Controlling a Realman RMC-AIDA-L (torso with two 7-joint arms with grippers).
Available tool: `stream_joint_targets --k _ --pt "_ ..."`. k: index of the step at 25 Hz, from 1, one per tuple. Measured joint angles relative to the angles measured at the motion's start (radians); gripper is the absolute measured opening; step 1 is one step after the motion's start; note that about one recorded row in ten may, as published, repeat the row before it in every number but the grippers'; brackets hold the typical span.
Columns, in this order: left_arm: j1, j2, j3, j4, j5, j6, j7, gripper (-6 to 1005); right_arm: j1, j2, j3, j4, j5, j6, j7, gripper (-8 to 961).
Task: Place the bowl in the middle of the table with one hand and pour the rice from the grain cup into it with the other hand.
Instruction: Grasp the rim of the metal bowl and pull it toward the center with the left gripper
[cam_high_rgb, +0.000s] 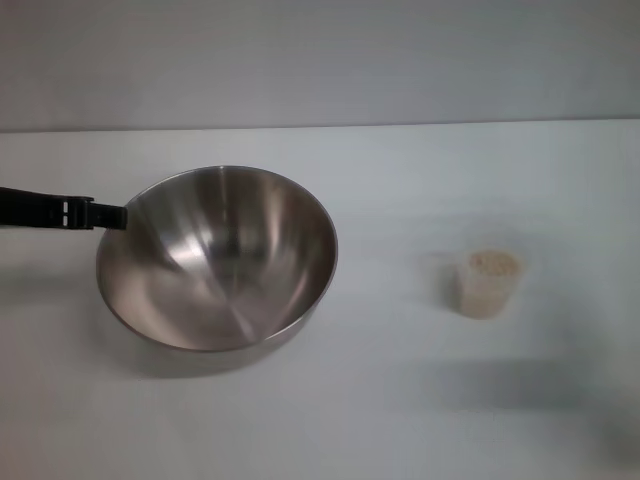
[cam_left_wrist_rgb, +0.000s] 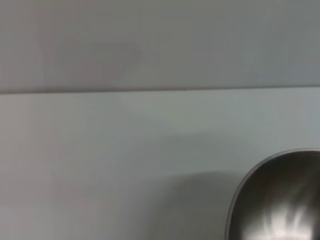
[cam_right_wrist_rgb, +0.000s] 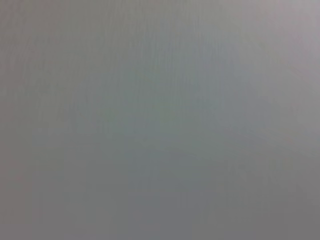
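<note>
Left gripper (cam_high_rgb: 112, 214) at the bowl's rim, reaching in from the left edge of the head view — fingers (cam_high_rgb: 75, 212) drawn thin and dark against the steel lip at its upper-left, but whether they are pinching it can't be told, the contact itself being too small to read for certain. So whether the bowl is gripped stays open.

Bowl (cam_high_rgb: 220, 258) in the left-centre of the frame, the inside facing the camera, though whether it is level or tilted is unclear; can't tell either if it is resting flat on the table (cam_high_rgb: 400, 400) or partly lifted, shadow pooled beneath. Still left of the middle, so placing not yet finished by the look of it. Same rim curving into the lower-right corner of the left wrist view.

Cup (cam_high_rgb: 486, 284) upright at centre-right, well apart from the bowl, brim-full of rice (cam_high_rgb: 493, 264) — left alone and standing, sensibly, until there is a settled bowl to pour into.

Right gripper nowhere in view; right wrist view only blank grey surface, so parked off-frame, presumably awaiting the pour. Cannot tell its finger state.
</note>
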Motion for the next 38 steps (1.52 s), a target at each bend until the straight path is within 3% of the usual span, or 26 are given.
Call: stream_joint_targets --k 19,33,38 --pt "-0.031 0.0 0.006 0.136 -0.006 0.042 0.047 785 -0.006 0.001 -0.003 0.0 0.002 0.0 0.0 600" --pt "-0.046 -0.001 0.034 0.168 -0.008 0.049 0.05 777 -0.01 0.002 -0.002 0.0 0.002 -0.003 0.0 599" --pt "-0.046 -0.001 0.043 0.17 -0.008 0.049 0.05 523 -0.013 0.002 -0.001 0.0 0.002 -0.007 0.0 599"
